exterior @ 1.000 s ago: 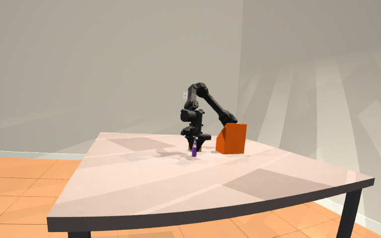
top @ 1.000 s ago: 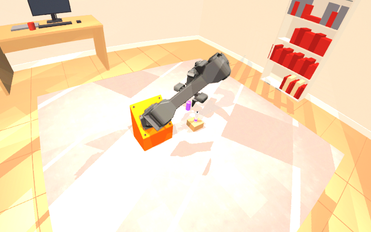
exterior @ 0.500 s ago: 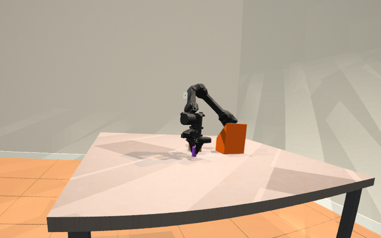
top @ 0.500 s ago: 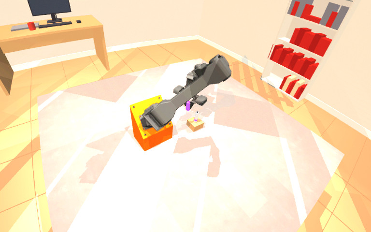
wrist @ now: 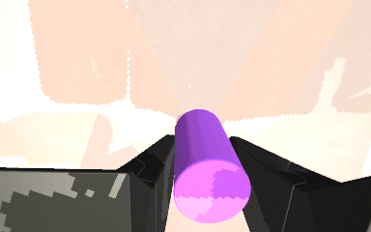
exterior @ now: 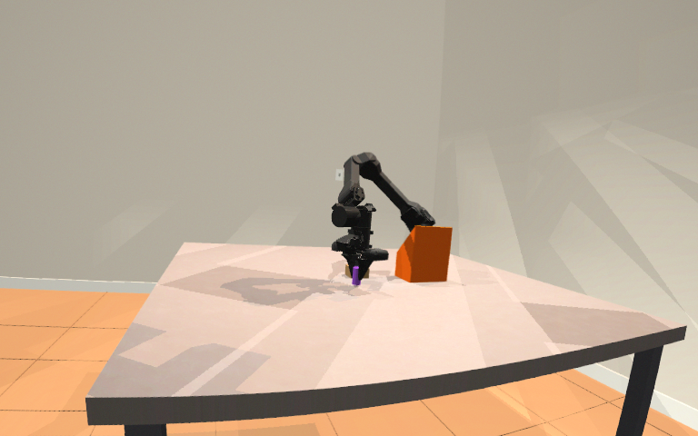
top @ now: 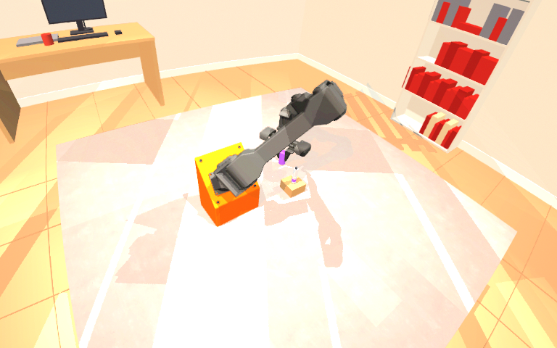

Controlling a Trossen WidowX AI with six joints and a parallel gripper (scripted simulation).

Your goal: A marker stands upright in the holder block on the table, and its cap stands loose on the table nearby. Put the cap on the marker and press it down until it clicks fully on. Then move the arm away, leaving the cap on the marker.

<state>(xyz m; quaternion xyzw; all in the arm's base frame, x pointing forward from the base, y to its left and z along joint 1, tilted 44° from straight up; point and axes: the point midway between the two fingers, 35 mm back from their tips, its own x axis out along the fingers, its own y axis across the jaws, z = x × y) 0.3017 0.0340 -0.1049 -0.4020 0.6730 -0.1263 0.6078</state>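
Seen from the top view and going left to right, a wooden desk [top: 78, 67] comes first, with a dark monitor [top: 74, 10] and a red mug [top: 47, 39] on it. Next is the orange pedestal [top: 234, 211] [exterior: 431, 253], yellow on top, standing on the pale tabletop [top: 212, 275] [exterior: 396, 334] [wrist: 198, 63]. The dark arm [top: 281, 133] [exterior: 391, 186] rises from it, bends over and points its jaws down. They are clenched on the purple cap [top: 281, 157] [exterior: 356, 275] [wrist: 200, 145], one finger at each side of it. The cap is upright; whether its lower end touches the tabletop, I can't tell. Just beside it, farther right, the marker [top: 294, 174] stands uncapped, tip up, in the small tan holder block [top: 288, 188] [exterior: 365, 274]. Farthest right, well apart, a white bookshelf [top: 426, 59] carries mostly red books [top: 465, 60].
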